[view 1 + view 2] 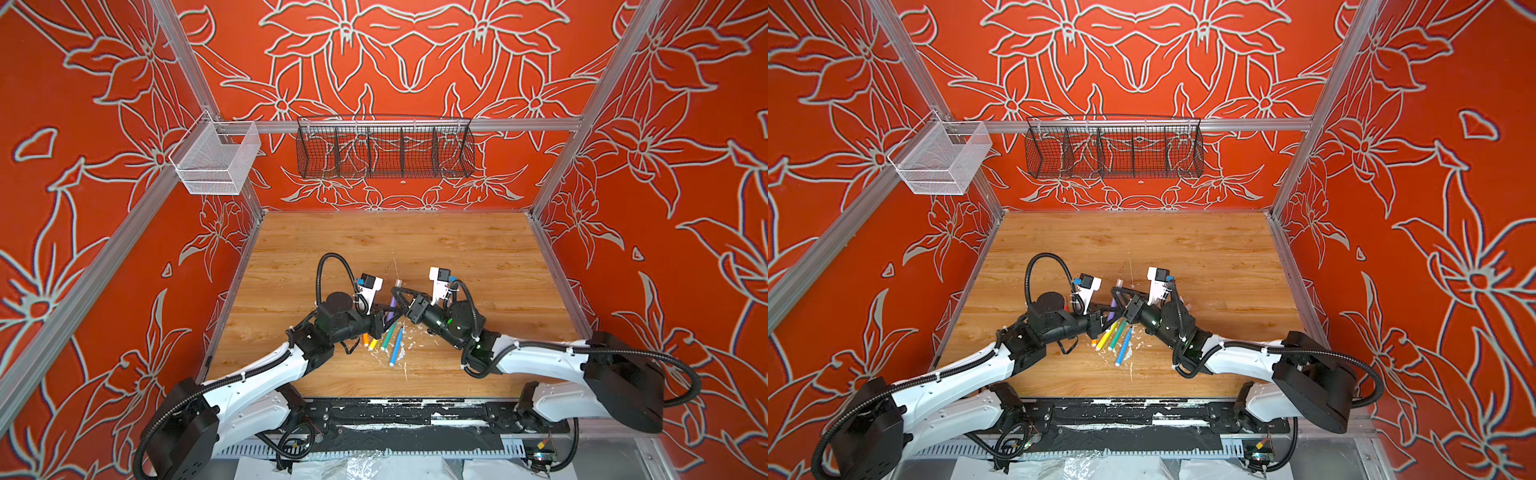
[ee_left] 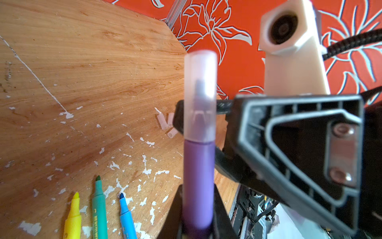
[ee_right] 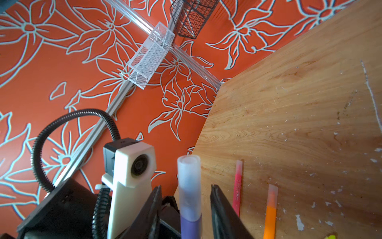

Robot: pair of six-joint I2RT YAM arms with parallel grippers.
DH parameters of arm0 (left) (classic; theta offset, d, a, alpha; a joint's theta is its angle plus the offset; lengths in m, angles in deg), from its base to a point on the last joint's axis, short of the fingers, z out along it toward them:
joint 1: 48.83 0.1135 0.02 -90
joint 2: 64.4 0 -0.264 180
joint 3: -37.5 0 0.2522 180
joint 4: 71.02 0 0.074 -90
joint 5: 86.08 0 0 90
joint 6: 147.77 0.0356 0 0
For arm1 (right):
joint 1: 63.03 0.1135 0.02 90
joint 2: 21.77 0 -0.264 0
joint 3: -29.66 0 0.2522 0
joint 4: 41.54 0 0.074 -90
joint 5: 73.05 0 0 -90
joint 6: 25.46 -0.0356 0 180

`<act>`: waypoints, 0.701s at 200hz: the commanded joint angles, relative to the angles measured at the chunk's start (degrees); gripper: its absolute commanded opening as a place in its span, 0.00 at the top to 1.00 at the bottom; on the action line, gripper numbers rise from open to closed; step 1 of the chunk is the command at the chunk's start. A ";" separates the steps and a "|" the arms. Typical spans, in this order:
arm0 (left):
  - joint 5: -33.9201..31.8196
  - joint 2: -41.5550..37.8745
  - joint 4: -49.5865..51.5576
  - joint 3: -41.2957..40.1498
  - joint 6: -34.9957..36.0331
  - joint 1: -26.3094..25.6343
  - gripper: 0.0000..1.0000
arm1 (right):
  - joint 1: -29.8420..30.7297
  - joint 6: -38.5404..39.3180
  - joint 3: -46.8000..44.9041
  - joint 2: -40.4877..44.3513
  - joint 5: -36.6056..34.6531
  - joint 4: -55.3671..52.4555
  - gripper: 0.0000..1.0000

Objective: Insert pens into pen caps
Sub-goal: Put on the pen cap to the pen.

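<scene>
Purple is the pen in hand: the purple pen (image 2: pixel 198 182) stands clear of the surface (image 2: pixel 82 72), with the left fingers (image 2: pixel 171 219) closed tight low on its barrel. A clear cap (image 2: pixel 200 93) sits over its tip, seemingly pushed home. The right fingers (image 3: pixel 223 217) stand parted on either side of that cap, gripping nothing. This capping looks done. The pink pen (image 3: pixel 237 186) and orange pen (image 3: pixel 270 211) lie capped. The yellow pen (image 2: pixel 72 217), green pen (image 2: pixel 99 207) and blue pen (image 2: pixel 126 217) lie bare-tipped, with loose caps (image 2: pixel 165 122) nearby. Next, probably, the purple one gets set down and a bare pen and a loose cap get fetched.
</scene>
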 commanded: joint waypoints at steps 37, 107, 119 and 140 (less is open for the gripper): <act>0.02 -0.98 -1.47 -0.66 0.58 0.01 1.00 | 0.37 5.25 0.17 10.82 -6.39 -12.45 0.18; 5.75 -1.59 -5.88 -2.92 4.96 -0.04 1.00 | 0.32 8.55 17.83 7.57 -7.76 -39.88 0.34; 5.28 -3.89 -5.23 -2.93 5.26 0.01 1.00 | 0.35 8.00 19.35 6.10 -8.20 -41.38 0.38; 4.77 -4.89 -4.72 -3.17 5.58 0.01 1.00 | 0.29 7.12 20.29 4.63 -9.14 -42.32 0.43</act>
